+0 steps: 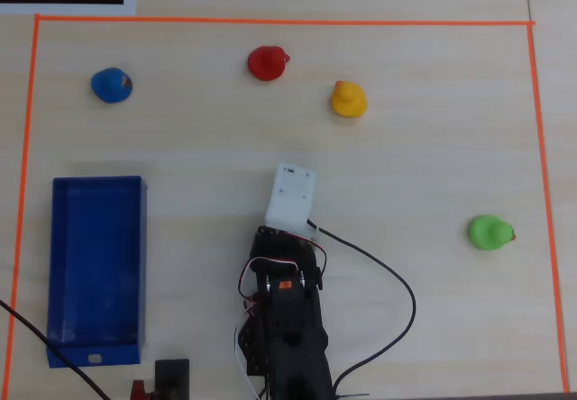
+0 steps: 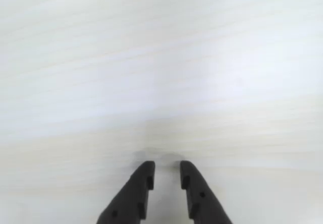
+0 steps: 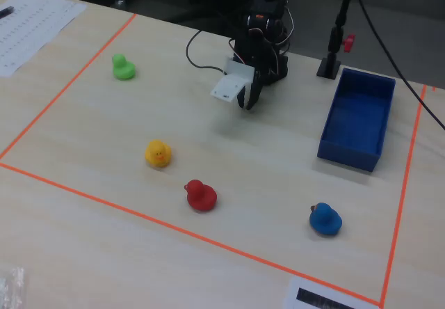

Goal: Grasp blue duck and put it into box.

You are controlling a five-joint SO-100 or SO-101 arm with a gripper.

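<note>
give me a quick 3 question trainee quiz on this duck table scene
1. True or false: the blue duck already lies inside the blue box.
2. In the overhead view, which duck sits nearest the blue duck? A) green duck B) red duck C) yellow duck
3. Fill in: in the wrist view, the gripper holds ____ between its fingers.

Key:
1. False; it sits on the table, apart from the box.
2. B
3. nothing; only a narrow gap shows, with bare table beyond.
</note>
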